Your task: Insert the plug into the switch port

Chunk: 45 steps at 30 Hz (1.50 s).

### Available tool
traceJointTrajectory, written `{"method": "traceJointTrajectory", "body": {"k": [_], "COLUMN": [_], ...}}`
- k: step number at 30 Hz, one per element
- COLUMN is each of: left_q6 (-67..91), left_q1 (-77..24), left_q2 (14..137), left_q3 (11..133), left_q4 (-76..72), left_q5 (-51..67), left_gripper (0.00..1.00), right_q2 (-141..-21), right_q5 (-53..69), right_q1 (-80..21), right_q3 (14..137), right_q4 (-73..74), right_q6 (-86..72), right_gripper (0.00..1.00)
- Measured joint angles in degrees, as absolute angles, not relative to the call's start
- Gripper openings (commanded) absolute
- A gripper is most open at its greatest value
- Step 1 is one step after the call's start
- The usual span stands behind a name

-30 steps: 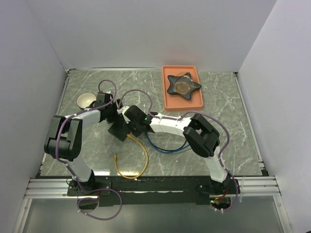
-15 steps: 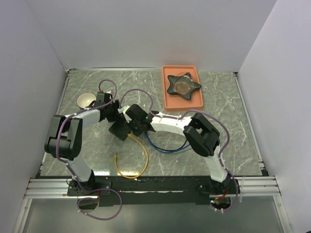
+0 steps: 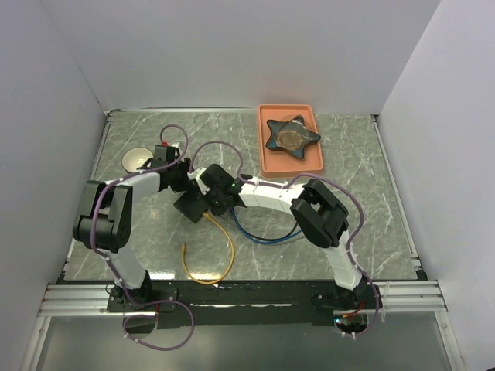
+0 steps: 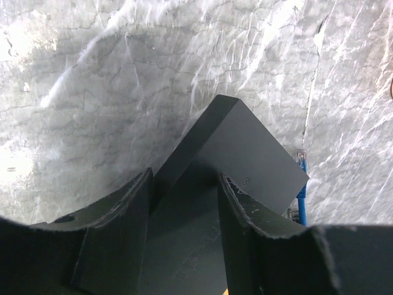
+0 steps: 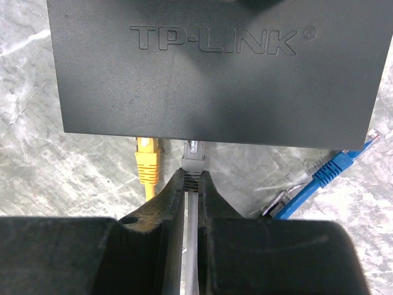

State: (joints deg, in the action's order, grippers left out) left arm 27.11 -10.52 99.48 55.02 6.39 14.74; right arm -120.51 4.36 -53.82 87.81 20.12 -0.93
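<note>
The black TP-LINK switch (image 5: 209, 74) lies flat near the table's middle (image 3: 190, 207). Its switch port is hidden under the box's near edge. My right gripper (image 5: 192, 175) is shut on the grey plug (image 5: 193, 152), whose tip meets that edge just right of a yellow plug (image 5: 147, 161). Whether the tip is inside a socket is hidden. My left gripper (image 4: 184, 178) straddles the switch's (image 4: 252, 153) far-left corner. The left finger is against the box's side and the right finger lies over its top face. From above, both grippers (image 3: 184, 188) (image 3: 210, 199) crowd the box.
A loose blue plug (image 5: 331, 169) lies right of the grey one, its cable (image 3: 263, 238) looping toward the right arm. A yellow cable (image 3: 220, 255) curls toward the front. An orange tray (image 3: 267, 158) with a dark star-shaped object (image 3: 291, 136) sits at the back. A white bowl (image 3: 136, 159) is far left.
The left gripper's fingers have drawn closer together around the switch's corner. The right gripper with the grey plug has stayed in place by the box.
</note>
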Motion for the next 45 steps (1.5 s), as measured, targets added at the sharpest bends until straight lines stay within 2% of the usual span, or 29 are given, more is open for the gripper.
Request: {"method": "traceJointTrajectory", "body": {"k": [15, 20, 27, 30, 32, 37, 38, 43, 45], "left_q6": [24.67, 24.6, 25.15, 26.11, 26.98, 29.8, 30.28, 32.34, 32.84], "left_q1": [-10.57, -10.7, -11.49, -11.55, -11.64, -12.01, -12.12, -12.14, -12.08], "left_q2": [101.25, 101.27, 100.77, 99.77, 99.0, 96.25, 95.37, 90.0, 87.29], "left_q3": [56.9, 56.97, 57.17, 57.12, 57.04, 55.53, 55.18, 54.0, 53.58], "left_q4": [6.26, 6.35, 7.01, 9.26, 10.74, 15.22, 16.14, 18.9, 18.94], "left_q5": [16.25, 16.14, 14.9, 13.69, 12.75, 10.9, 10.11, 6.28, 5.02], "left_gripper": [0.45, 0.52, 0.67, 0.78, 0.82, 0.93, 0.94, 0.98, 0.98], "right_q2": [-123.07, -123.09, -122.37, -120.81, -120.01, -118.17, -117.49, -113.1, -111.44], "right_q5": [3.86, 3.66, 3.66, 3.86, 3.84, 2.39, 2.13, -0.05, -0.97], "right_q1": [-53.49, -53.49, -53.49, -53.49, -53.49, -53.6, -53.65, -53.65, -53.65], "right_q3": [92.84, 93.01, 90.5, 86.98, 85.08, 82.61, 82.13, 80.01, 79.59], "right_q4": [24.53, 24.91, 22.04, 18.11, 15.86, 11.14, 10.5, 9.43, 9.34], "right_q6": [-2.04, -2.74, -3.79, -4.45, -4.8, -5.41, -5.37, -6.15, -6.28], "right_gripper": [0.0, 0.0, 0.19, 0.26, 0.3, 0.52, 0.58, 0.77, 0.89]}}
